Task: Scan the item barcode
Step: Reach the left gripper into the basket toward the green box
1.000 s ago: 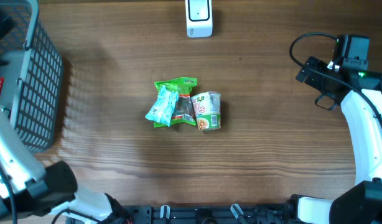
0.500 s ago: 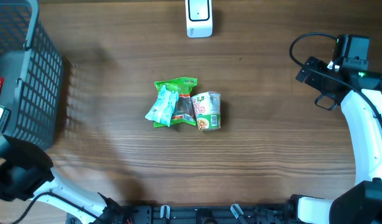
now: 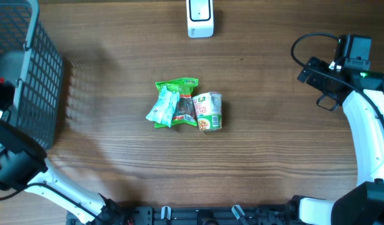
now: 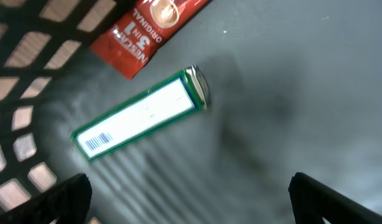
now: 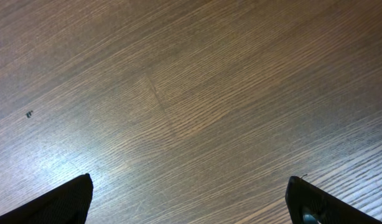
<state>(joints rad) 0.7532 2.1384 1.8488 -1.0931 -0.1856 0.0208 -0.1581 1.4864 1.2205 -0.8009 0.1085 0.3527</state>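
Observation:
Mid-table lies a pile of items: a green snack bag [image 3: 177, 100], a light-blue packet [image 3: 161, 107] and a printed cup [image 3: 209, 111] on its side. The white barcode scanner [image 3: 200, 17] stands at the far edge. My left gripper [image 4: 191, 200] is open above the grey floor of the basket [image 3: 37, 81]. Below it lie a white, green-edged box [image 4: 138, 115] with a barcode and a red coffee sachet [image 4: 150, 31]; nothing is between its fingers. My right gripper [image 5: 191, 200] is open over bare wood, far right of the pile.
The grey plastic basket takes up the table's left end, with its mesh wall [image 4: 17, 68] close to my left gripper. The right arm [image 3: 367, 125] stands along the right edge, with a cable loop [image 3: 304, 47] above it.
The left arm has come down into the basket. Pile, scanner and right arm have not moved.

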